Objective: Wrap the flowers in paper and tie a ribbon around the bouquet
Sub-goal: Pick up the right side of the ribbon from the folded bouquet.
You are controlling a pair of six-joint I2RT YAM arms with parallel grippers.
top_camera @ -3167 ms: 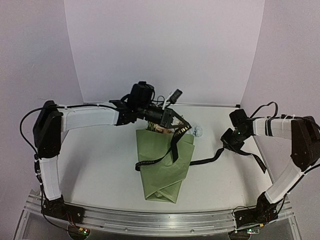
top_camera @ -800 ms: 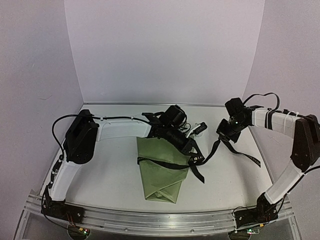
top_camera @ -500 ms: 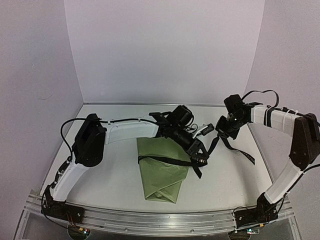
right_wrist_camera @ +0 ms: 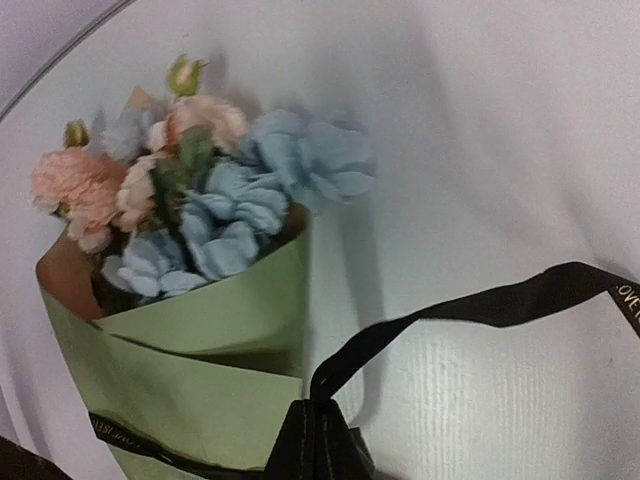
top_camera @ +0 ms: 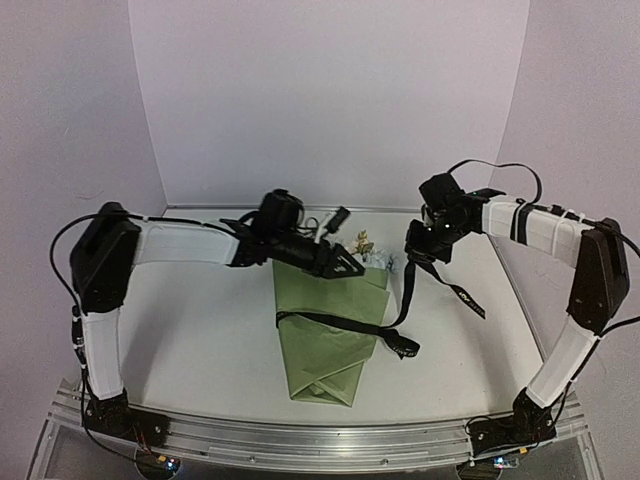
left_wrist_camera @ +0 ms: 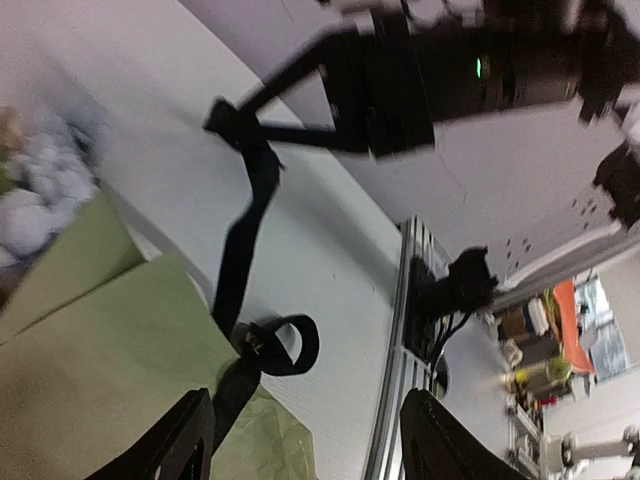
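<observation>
Right pincer (top_camera: 418, 250) clamped on the ribbon (top_camera: 401, 300); left pincer (top_camera: 345, 266) apart above the bouquet (top_camera: 325, 335).
The ribbon hangs down from the closed right pincer, crosses the bouquet's middle and ends in a loop on the worktop (top_camera: 200, 330). The bouquet lies flat, its flowers (right_wrist_camera: 200, 190) just beneath the left pincer and beside the right. The left pincer's fingers (left_wrist_camera: 190, 440) grip nothing.

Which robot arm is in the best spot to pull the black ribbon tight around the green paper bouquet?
Right, probably. The right gripper is shut on the long black ribbon, which runs from it across the olive-green paper bouquet. The left gripper is open by its wide end, holding nothing.
</observation>
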